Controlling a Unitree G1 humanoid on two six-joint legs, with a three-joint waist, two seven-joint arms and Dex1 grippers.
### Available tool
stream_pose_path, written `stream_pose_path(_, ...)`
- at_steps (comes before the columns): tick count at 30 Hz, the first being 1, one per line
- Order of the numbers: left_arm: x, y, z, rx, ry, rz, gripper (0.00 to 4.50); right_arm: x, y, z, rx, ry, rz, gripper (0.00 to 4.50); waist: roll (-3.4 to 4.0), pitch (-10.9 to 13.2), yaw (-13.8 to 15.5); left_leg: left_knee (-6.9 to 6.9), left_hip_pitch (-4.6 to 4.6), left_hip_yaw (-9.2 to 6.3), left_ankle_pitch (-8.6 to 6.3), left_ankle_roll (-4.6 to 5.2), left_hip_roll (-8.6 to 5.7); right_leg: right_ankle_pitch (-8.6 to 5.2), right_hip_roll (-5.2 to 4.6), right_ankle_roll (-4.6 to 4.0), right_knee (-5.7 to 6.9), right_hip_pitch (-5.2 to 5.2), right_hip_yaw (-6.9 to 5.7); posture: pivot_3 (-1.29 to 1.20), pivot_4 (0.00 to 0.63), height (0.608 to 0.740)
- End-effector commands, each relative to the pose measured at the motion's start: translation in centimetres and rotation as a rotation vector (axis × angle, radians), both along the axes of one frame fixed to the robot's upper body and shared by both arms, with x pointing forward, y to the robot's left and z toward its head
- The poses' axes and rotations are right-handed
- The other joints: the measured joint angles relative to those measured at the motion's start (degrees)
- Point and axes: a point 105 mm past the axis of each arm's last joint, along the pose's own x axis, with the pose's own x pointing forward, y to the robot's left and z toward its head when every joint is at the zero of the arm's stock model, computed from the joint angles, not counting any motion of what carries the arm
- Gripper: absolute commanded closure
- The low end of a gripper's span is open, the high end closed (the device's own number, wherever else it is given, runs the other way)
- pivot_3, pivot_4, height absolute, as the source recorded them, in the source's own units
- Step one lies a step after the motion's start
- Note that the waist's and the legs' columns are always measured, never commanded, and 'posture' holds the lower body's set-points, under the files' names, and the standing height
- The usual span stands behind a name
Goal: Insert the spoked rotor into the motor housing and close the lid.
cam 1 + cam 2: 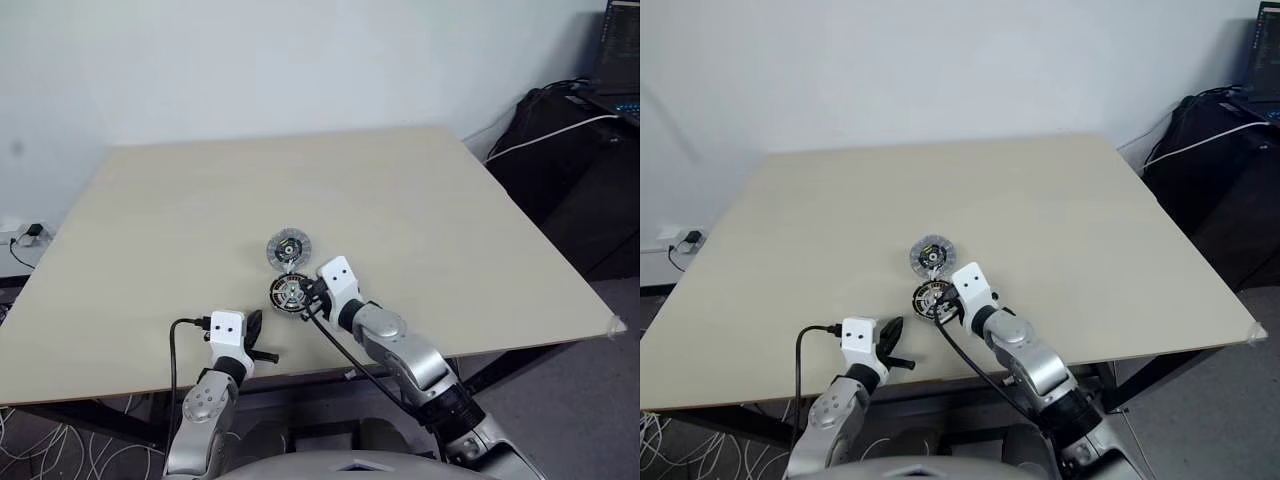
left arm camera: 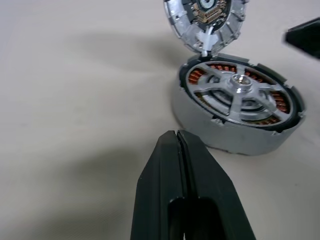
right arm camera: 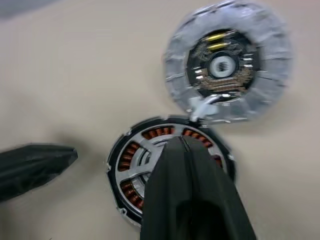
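The spoked rotor, black-rimmed with silver spokes, sits in the motor housing, whose copper windings show between the spokes. This stack stands near the table's front middle. The lid, a silver disc with its dark centre facing up, stands tilted up just behind the stack and touches its rim. My right gripper is shut with nothing in it, its tips over the rotor's top face; I cannot tell whether they touch. My left gripper is shut and empty, low over the table a little to the left of the stack.
The beige table has bare room all around the two discs. Its front edge runs just under my left gripper. A black bag with a white cable stands beyond the right edge.
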Motion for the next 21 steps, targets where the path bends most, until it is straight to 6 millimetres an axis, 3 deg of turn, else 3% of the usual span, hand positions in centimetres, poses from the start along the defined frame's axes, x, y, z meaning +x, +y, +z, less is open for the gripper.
stream_pose_path(1, 0.4, -0.1, 1.0, -0.007, -0.039, 0.002, 4.45, 1.1, 1.0, 1.3, -0.014, -0.064, 0.053, 4.46, -0.02, -0.01, 0.14, 0.00, 0.00, -0.01, 0.00, 0.00, 0.00, 0.00, 0.01, -0.01, 0.00, 0.00, 0.00, 0.00, 0.000, 0.740)
stream_pose_path(9, 0.4, -0.3, 1.1, -0.004, -0.051, -0.006, 4.45, 2.2, 1.8, 0.4, -0.088, -0.024, 0.126, 4.46, -0.02, -0.02, 0.17, -0.05, 0.00, -0.02, 0.01, -0.01, 0.03, 0.02, 0.04, -0.13, 0.05, -0.07, -0.01, 0.00, 0.000, 0.740)
stream_pose_path(16, 0.3, -0.4, 1.1, -0.003, -0.054, -0.005, 4.45, 1.3, 1.4, -2.8, -0.182, 0.118, 0.168, 4.46, 0.06, -0.21, 0.13, -0.05, 0.02, -0.02, 0.01, -0.02, 0.03, 0.05, 0.05, -0.19, 0.06, -0.07, 0.00, 0.00, 0.000, 0.740)
stream_pose_path(18, 0.3, -0.3, 1.0, -0.004, -0.054, -0.003, 4.45, 1.4, 1.4, -2.0, -0.155, 0.102, 0.177, 4.46, 0.07, -0.35, 0.14, -0.05, 0.03, -0.02, 0.01, -0.03, 0.02, 0.04, 0.04, -0.18, 0.07, -0.05, 0.00, 0.00, 0.000, 0.740)
stream_pose_path(21, 0.2, -0.4, 1.0, -0.006, -0.057, -0.004, 4.45, 1.6, 1.6, 0.8, -0.119, -0.004, 0.267, 4.46, 0.05, -0.35, 0.18, -0.03, 0.06, -0.02, 0.01, -0.03, 0.02, 0.04, 0.04, -0.17, 0.07, -0.02, -0.01, 0.00, 0.000, 0.740)
